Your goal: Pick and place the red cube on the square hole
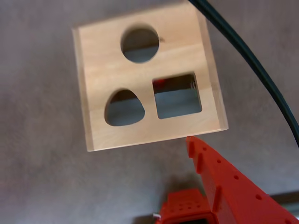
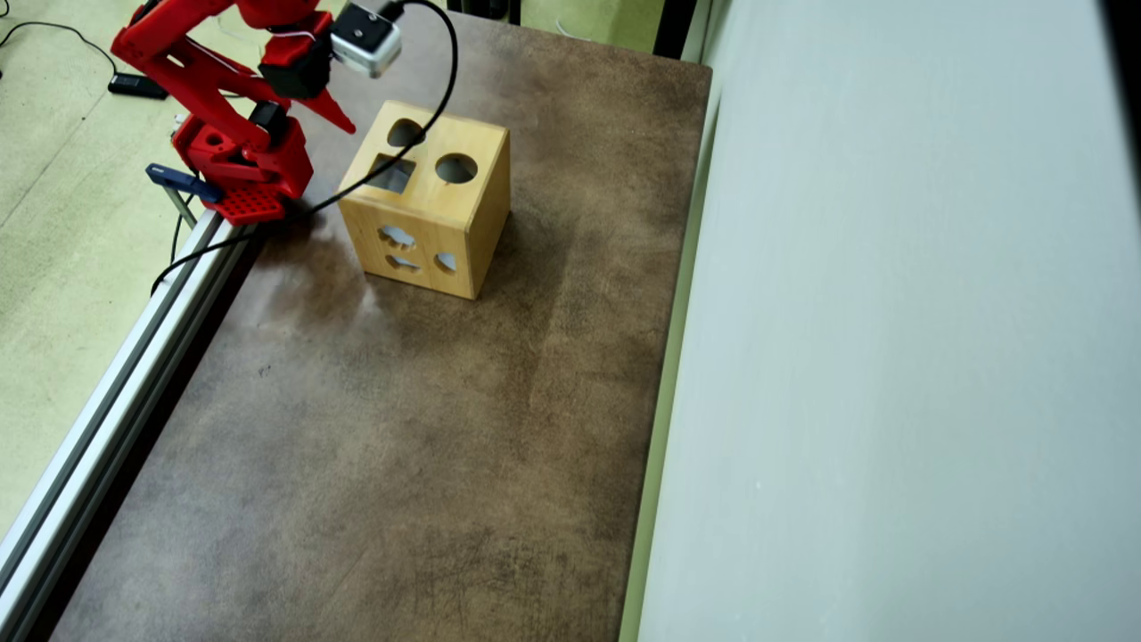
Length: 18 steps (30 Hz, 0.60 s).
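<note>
The light wooden box [image 1: 140, 126] [image 2: 463, 223] stands on the table with its top face towards the wrist camera. The square hole [image 1: 180, 100] [image 2: 393, 175] is at the lower right of that face in the wrist view. Inside its upper left corner shows a small sliver of the red cube [image 1: 159, 83], the rest hidden in the box. In the overhead view the cube does not show. My gripper [image 1: 189, 140] [image 2: 346, 123] hovers just off the box edge nearest the square hole. It is open, with nothing in it.
A round hole [image 1: 140, 44] and a rounded hole [image 1: 124, 108] share the box top. A black cable [image 1: 261, 74] crosses above the box's right side. The arm's red base [image 2: 241, 174] and an aluminium rail [image 2: 116, 374] line the table's left edge. A pale wall [image 2: 891, 357] borders the right.
</note>
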{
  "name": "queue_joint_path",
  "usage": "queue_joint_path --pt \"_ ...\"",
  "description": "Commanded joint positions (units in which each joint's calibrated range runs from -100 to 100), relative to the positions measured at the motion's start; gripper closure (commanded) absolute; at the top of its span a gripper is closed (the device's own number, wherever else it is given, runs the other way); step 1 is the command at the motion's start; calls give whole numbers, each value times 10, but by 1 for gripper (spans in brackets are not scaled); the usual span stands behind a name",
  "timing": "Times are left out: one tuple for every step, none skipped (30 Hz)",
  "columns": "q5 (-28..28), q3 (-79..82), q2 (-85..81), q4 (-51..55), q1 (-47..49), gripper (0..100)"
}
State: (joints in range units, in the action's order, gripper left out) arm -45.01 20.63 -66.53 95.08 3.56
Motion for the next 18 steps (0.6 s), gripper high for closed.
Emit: queue_joint_path --pt "8 -8 -162 -1 -1 43" --pt "13 -7 -196 -1 -1 43" --pt "21 -6 -229 -1 0 43" --pt "30 -7 -255 -1 5 43" --pt "39 -8 -276 -1 5 43" --pt "49 -14 -288 0 5 43" --pt "61 -16 -293 -1 5 43" --pt "72 -16 -293 -9 5 43" --pt "82 -17 -293 -9 5 43" --pt "91 -21 -293 -9 5 43" --pt "101 -33 -293 -9 5 43" --pt "111 -48 -293 -9 5 43" --pt "124 -67 -293 -9 5 43" --pt "140 -88 -293 -9 5 43" --pt "157 -109 -293 -9 5 43" --pt "177 -132 -293 -9 5 43" --pt "197 -154 -293 -9 5 43" --pt "220 -177 -293 -9 5 43"
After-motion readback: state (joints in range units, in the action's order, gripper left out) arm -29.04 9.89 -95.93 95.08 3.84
